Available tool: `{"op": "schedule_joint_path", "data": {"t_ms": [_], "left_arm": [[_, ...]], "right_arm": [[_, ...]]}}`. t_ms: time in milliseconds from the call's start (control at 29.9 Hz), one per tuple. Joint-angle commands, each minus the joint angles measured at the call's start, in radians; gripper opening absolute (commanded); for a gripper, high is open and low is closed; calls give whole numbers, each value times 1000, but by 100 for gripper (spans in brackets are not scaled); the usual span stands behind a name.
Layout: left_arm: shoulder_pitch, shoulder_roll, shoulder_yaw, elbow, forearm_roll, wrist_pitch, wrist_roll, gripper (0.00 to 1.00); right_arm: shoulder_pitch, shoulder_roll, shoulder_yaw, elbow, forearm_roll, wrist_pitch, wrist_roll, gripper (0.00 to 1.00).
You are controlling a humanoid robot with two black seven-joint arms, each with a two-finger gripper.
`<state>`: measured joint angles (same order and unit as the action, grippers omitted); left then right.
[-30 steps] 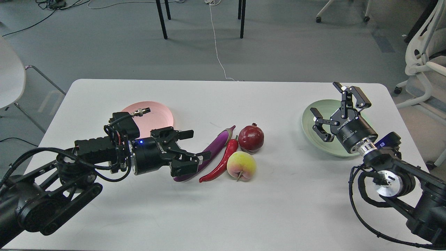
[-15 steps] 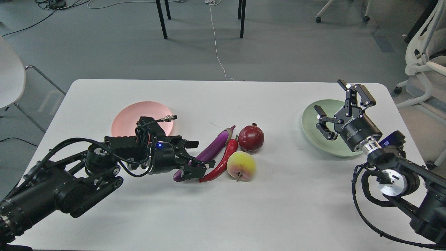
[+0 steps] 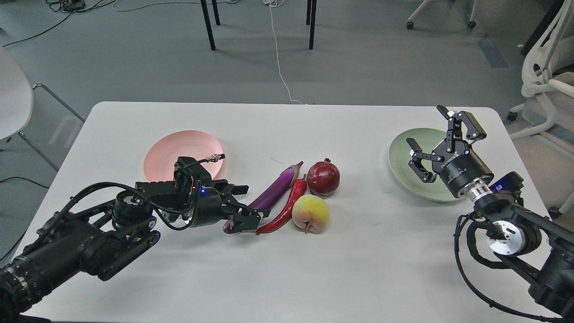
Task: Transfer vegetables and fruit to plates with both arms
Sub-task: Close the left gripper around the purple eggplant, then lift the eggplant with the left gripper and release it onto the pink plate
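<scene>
A purple eggplant point(image 3: 276, 190), a red chili pepper point(image 3: 286, 210), a dark-red pomegranate point(image 3: 323, 177) and a yellow-pink peach point(image 3: 310, 214) lie close together at the middle of the white table point(image 3: 358, 269). My left gripper point(image 3: 244, 205) is low at the eggplant's near end, jaws apart, one finger on each side of it; that stretch of eggplant is hidden. The pink plate point(image 3: 179, 150) sits empty just behind my left wrist. My right gripper point(image 3: 426, 128) is open and empty, held above the empty sage green plate point(image 3: 401, 161) at the right.
Black chair legs point(image 3: 207, 24) and a white cable point(image 3: 279, 58) are on the floor beyond the table's far edge. A white office chair point(image 3: 547, 80) stands at the right, and a white chair seat point(image 3: 13, 98) at the left.
My left arm has dropped low to the table and its open jaws have come down around the eggplant's near end. My right gripper has drifted slightly right, still open.
</scene>
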<state>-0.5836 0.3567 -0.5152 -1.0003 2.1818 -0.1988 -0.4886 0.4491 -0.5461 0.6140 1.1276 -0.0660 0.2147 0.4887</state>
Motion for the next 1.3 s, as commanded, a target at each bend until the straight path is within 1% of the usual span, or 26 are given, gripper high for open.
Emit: {"op": "schedule_joint_path", "data": {"t_ms": [0, 67, 134, 167, 201, 268, 301, 334, 368, 401, 535, 635, 736, 970, 1137, 1271], "left_arm": [[-1, -8, 14, 6, 0, 25, 0, 96], [-1, -13, 14, 8, 0, 25, 0, 93], [-1, -15, 14, 12, 0, 25, 0, 88], [-1, -18, 14, 18, 0, 25, 0, 85], [1, -18, 14, 20, 0, 25, 0, 80], [-1, -18, 15, 26, 0, 25, 0, 63], [1, -18, 14, 28, 0, 25, 0, 52], [1, -18, 15, 29, 0, 25, 0, 38], [-1, -18, 14, 31, 0, 27, 0, 28], [-1, -18, 14, 37, 0, 29, 0, 24], [-1, -18, 14, 42, 0, 30, 0, 23], [-2, -18, 14, 43, 0, 30, 0, 18], [-16, -18, 11, 45, 0, 33, 0, 17], [-113, -7, -12, 43, 0, 82, 0, 18], [-139, 76, -34, 45, 0, 85, 0, 18], [-133, 155, -37, 45, 0, 85, 0, 19]], "right_arm": [[-1, 0, 3, 0, 2, 0, 0, 99], [-1, 0, 3, 0, 0, 0, 0, 99], [-1, 0, 3, 0, 0, 0, 0, 99], [-1, 0, 3, 0, 0, 0, 0, 99], [-1, 0, 3, 0, 0, 0, 0, 99], [-1, 0, 4, 0, 0, -1, 0, 99], [-1, 0, 3, 0, 0, -1, 0, 99], [-1, 0, 3, 0, 0, -1, 0, 99], [-1, 0, 4, 0, 0, -1, 0, 99], [-3, 0, 4, 0, 2, -1, 0, 99], [-3, 0, 4, 0, 0, -3, 0, 99], [-3, 0, 6, 1, 0, -3, 0, 99], [-4, 0, 7, 6, 0, -5, 0, 99], [-6, 0, 10, 6, 0, -5, 0, 99], [-6, 0, 12, 9, 0, -5, 0, 99], [-7, -18, 17, 17, 0, -5, 0, 99]]}}
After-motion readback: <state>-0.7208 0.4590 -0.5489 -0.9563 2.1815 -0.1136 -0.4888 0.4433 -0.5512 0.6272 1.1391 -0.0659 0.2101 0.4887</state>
